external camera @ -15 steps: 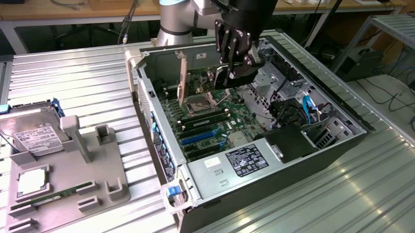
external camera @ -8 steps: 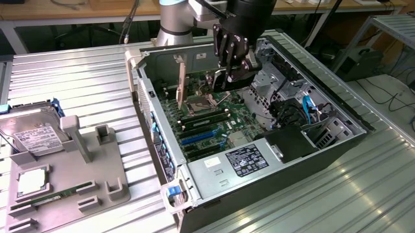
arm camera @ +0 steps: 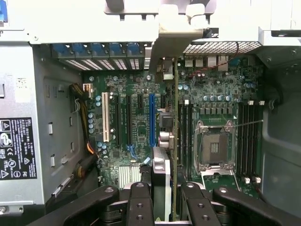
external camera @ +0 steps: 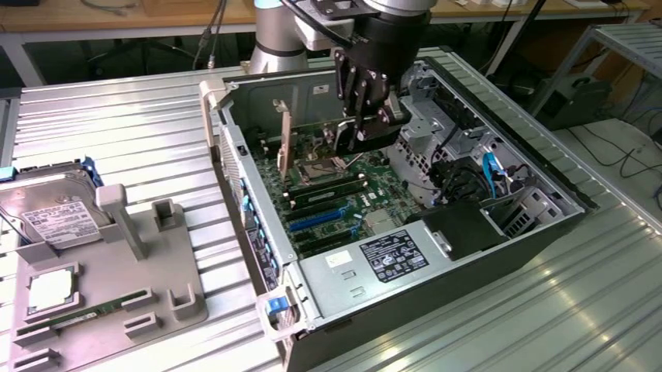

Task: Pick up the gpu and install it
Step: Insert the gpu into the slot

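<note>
Open PC case (external camera: 236,182) on the table (external camera: 124,132), toward the exterior view's right. My gripper (arm camera: 167,207) is down inside it, fingers (arm camera: 139,207) pinching the gpu (arm camera: 162,174) edge-on over the motherboard (arm camera: 136,122). I'd want the card dead upright and square to its slot, bracket at the rear wall, with pressure even.

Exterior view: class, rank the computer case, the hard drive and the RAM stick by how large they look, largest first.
1. computer case, by far the largest
2. hard drive
3. RAM stick, a thin strip

The gaps are wide, so nearness to the camera does not change the order.
</note>
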